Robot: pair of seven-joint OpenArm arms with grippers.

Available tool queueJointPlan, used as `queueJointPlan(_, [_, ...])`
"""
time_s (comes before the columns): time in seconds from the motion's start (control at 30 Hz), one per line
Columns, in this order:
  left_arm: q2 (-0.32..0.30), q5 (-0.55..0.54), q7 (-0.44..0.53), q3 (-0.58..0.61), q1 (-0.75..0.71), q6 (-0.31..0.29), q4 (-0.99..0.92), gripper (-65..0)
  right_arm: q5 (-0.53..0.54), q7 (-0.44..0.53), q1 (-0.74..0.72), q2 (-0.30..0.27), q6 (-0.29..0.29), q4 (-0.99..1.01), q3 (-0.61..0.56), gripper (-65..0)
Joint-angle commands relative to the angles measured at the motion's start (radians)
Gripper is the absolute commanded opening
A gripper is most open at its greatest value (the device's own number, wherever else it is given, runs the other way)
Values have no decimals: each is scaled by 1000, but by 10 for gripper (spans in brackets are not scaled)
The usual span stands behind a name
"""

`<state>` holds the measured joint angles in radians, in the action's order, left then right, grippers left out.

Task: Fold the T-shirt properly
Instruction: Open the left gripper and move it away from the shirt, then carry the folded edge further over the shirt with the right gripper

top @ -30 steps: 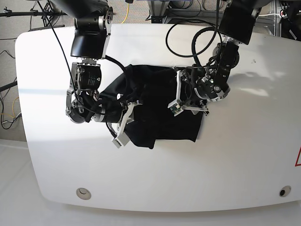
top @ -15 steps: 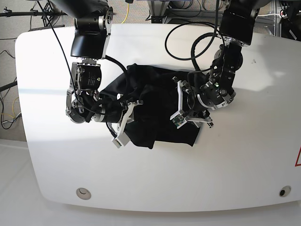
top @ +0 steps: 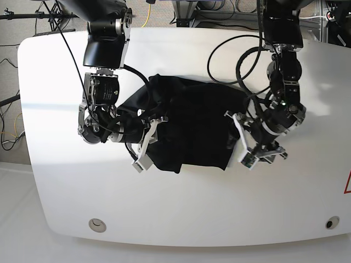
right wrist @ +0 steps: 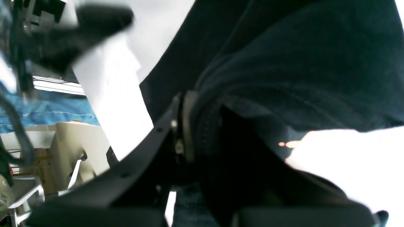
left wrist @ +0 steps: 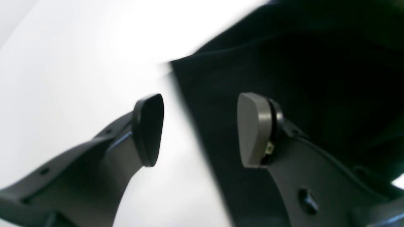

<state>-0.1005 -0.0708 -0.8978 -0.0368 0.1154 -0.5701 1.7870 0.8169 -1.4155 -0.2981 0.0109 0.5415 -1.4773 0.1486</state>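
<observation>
At the right hand (top: 143, 143): I saw it clamped on a bunched fold of the T-shirt (top: 192, 126), dark cloth packed between its fingers (right wrist: 186, 126) in the right wrist view.
Right hand position: it sat at the garment's near-left edge in the base view, raised above the surface (top: 181, 203).
Small orange mark: I noticed a bright fleck at the cloth's edge in the right wrist view; I could not tell what it was.
Left hand (top: 256, 143): I saw it part open and holding nothing, both pads (left wrist: 148, 129) bare in the left wrist view.
Left hand position: it stood just off the shirt's right edge in the base view; in the left wrist view one finger was over white surface, the other over black cloth, with the hem running between them. I could not tell whether either finger touched the fabric.
T-shirt: I saw it lying crumpled and partly doubled over near the middle of the surface, between the two arms, its near edge roughly straight.
Cables (top: 230, 55): I saw black loops from the left arm lying across the far part of the surface.
Beyond the surface: I made out blurred furniture and blue material in the right wrist view.
</observation>
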Motion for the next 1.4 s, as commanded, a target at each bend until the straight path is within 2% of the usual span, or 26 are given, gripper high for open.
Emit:
queueJointPlan(0.0, [-5, -7, 13, -61, 19, 2, 21, -306, 29, 19, -29, 1, -2, -16, -27, -650])
queueJointPlan(0.17, [-12, -8, 15, -174, 23, -11, 21, -306, 20, 19, -48, -2, -5, -16, -77, -650])
queueJointPlan(0.3, [-48, -7, 15, -223, 19, -69, 18, -306, -32, 19, -51, 1, -5, -16, -120, -650])
queueJointPlan(0.47, [-55, 1, 15, -274, 8, -126, 17, -306, -100, 55, -51, 4, -5, -16, -180, -650])
queueJointPlan(0.67, [-57, 1, 15, -308, -44, -128, 17, -306, -173, 63, -51, 27, -5, -15, -220, -644])
queueJointPlan(0.73, [-58, 1, 15, -309, -56, -128, 17, -306, -198, 63, -51, 33, -5, -15, -226, -616])
queueJointPlan(0.83, [-72, -2, 16, -309, -75, -128, 15, -306, -229, 63, -51, 39, -5, -15, -238, -529])
queueJointPlan(1.0, [-72, -1, 16, -309, -89, -128, 7, -306, -238, 63, -51, 42, -5, -16, -267, -316])
queueJointPlan(1.17, [-75, -2, 18, -309, -92, -128, -20, -306, -238, 60, -51, 62, -5, -19, -277, -147])
queueJointPlan(1.27, [-75, -2, 18, -309, -90, -128, -28, -306, -238, 60, -51, 76, -5, -21, -277, -86])
queueJointPlan(1.37, [-77, -2, 18, -309, -90, -128, -28, -306, -238, 52, -59, 87, -5, -21, -277, -57])
